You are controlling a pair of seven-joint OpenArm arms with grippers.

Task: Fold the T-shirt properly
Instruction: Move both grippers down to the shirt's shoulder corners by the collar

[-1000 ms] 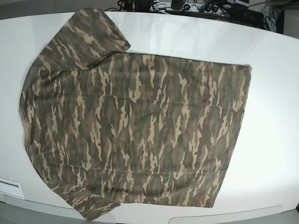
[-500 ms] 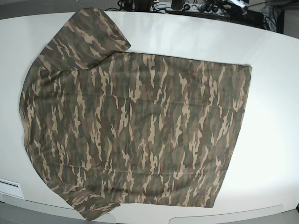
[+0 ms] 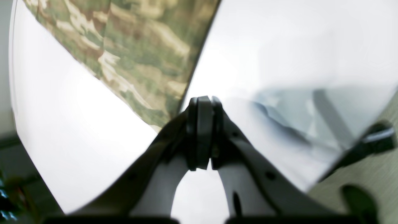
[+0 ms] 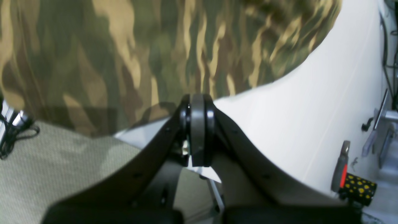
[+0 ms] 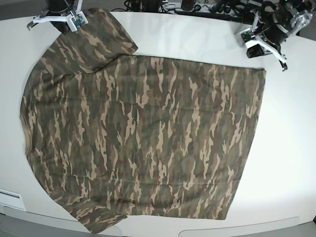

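Note:
The camouflage T-shirt (image 5: 143, 138) lies spread flat on the white table (image 5: 197, 39), sleeves at the left, straight hem at the right. My right gripper (image 5: 60, 25) hangs shut and empty over the far-left sleeve; in the right wrist view the shut right gripper (image 4: 197, 101) sits just short of the T-shirt (image 4: 130, 49). My left gripper (image 5: 257, 48) is shut and empty just beyond the far-right hem corner; in the left wrist view the left gripper (image 3: 202, 104) is near the corner of the T-shirt (image 3: 140, 49). The collar shows at the T-shirt's left edge.
Cables and equipment (image 5: 197, 7) crowd the space beyond the table's far edge. A white label (image 5: 10, 200) sits at the near-left edge. Beside the table in the right wrist view are a black, yellow-dotted tool (image 4: 354, 186) and carpet floor (image 4: 46, 174).
Both arms have come into the base view at the far corners of the table, where none showed before. The T-shirt has not moved.

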